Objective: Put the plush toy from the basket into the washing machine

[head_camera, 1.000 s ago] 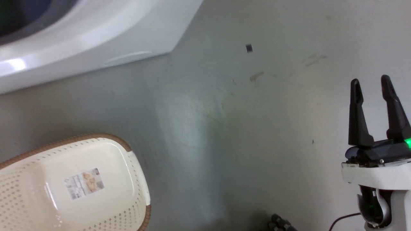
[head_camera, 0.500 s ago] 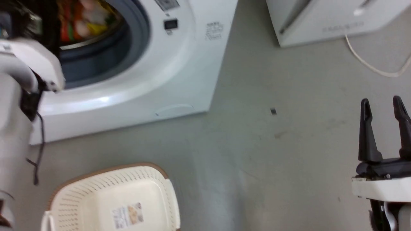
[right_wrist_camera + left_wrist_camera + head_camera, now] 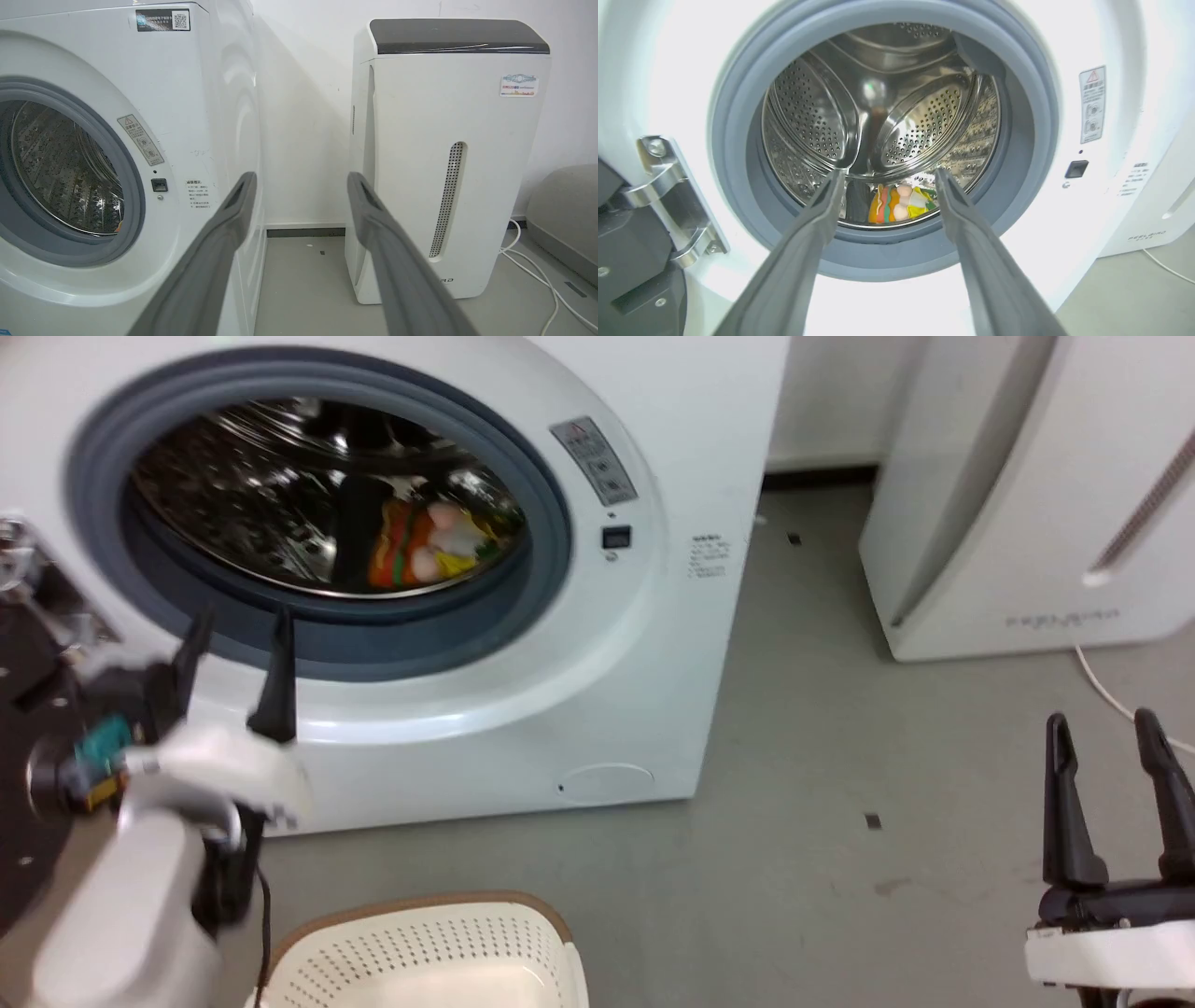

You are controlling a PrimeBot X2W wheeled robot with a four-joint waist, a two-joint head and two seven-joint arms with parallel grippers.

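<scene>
The plush toy (image 3: 425,546) lies low in the steel drum (image 3: 822,116) of the washing machine (image 3: 653,663). The left hand (image 3: 241,619) hangs just outside the gasket (image 3: 551,551), fingers spread. The basket (image 3: 420,905) stands on the floor (image 3: 794,859) below. The right hand (image 3: 1100,719), also spread, is well apart.

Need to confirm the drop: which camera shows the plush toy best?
Left wrist view: it looks straight into the washing machine, with the plush toy sharp at the drum's bottom front. The head view shows it smaller, from above. The right wrist view sees the drum at a slant, with perhaps an orange sliver.
</scene>
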